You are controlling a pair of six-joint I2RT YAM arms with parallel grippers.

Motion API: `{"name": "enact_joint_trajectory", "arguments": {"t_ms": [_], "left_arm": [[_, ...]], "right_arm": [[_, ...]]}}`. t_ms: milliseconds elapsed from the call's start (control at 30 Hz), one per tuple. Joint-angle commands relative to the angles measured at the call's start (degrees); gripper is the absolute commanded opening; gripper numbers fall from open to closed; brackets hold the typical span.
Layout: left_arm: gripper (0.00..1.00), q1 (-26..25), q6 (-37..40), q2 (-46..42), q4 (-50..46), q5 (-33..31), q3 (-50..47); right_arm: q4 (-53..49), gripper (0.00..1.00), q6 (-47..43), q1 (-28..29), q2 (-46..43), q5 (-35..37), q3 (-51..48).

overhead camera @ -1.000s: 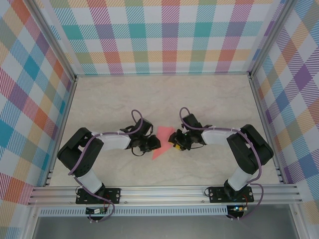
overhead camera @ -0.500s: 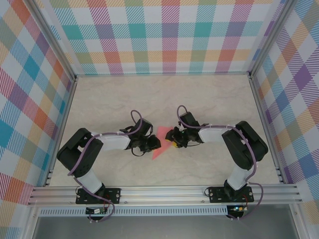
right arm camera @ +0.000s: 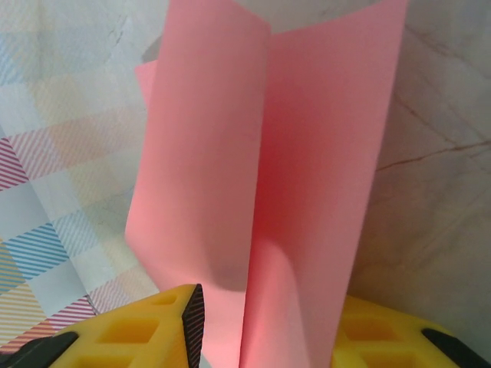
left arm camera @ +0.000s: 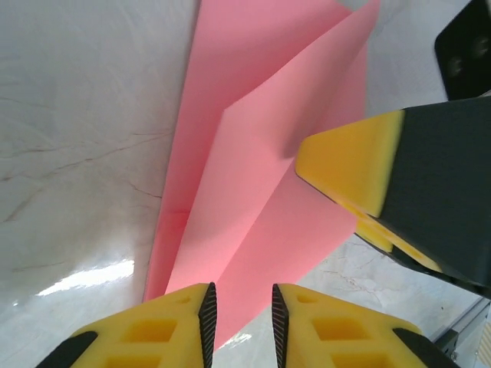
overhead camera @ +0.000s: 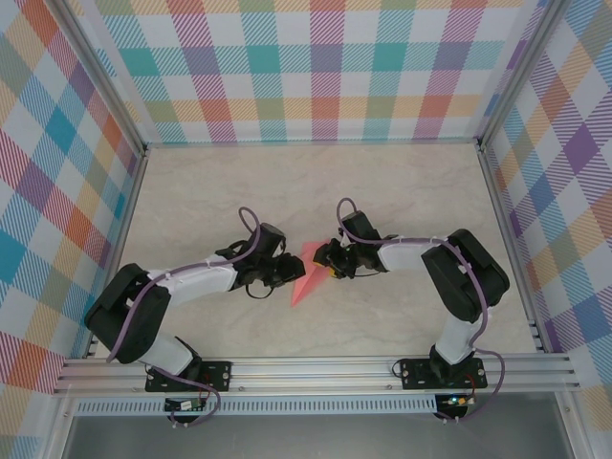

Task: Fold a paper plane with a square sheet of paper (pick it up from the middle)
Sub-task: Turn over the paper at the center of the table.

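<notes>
The square sheet of paper (left arm camera: 253, 169), already creased into a long pointed shape, sits between the two grippers. It lies just ahead of the left gripper (left arm camera: 243, 303) and rises straight out of the right gripper (right arm camera: 265, 307). The right gripper is partly open around it, with one yellow pad on either side of the doubled layers, and beyond its jaws those layers bow and stand loosely apart. The left gripper's jaws are slightly parted. The paper's near edge runs into the narrow gap, but neither pad presses it flat.

The main risk, as I judge it, is that neither gripper has a firm hold on the paper.
- **Slipping:** a thin sheet standing loose can pivot or slide in the right gripper, which would put the edges out of line for the next fold.
- **Crease opening:** the loose layers may spring further apart and soften the crease.
- **Bad re-grip:** if the left gripper closes from where it is, it may catch a single layer or press in a stray crease.
- **Tearing:** if both grippers clamp and then pull apart, the paper could tear at the fold.
- **Collision:** the two grippers' pads sit very near each other, so a small sideways move could knock them together.
- **Buckling:** the paper's point is close to the surface (left arm camera: 69, 153) and could snag there and buckle.
</notes>
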Motion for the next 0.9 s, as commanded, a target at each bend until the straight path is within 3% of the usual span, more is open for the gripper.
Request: {"name": "enact_joint_trajectory", "arguments": {"t_ms": [0,233,867], "left_arm": [[0.28,1.71,2.33,-0.71,-5.64,-3.17,0.40],[0.29,2.17,2.89,2.76,-3.23,0.81,1.04],[0.21,2.16,3.87,7.84,-5.11,1.15,3.63]], "right_arm": [[2.20,0.37,-0.70,0.29,0.88,-1.20,0.09],[4.44,0.38,-1.04,0.32,1.47,-2.73,0.09],[6.97,0.32,-3.03,0.90,5.50,-6.28,3.95]]}}
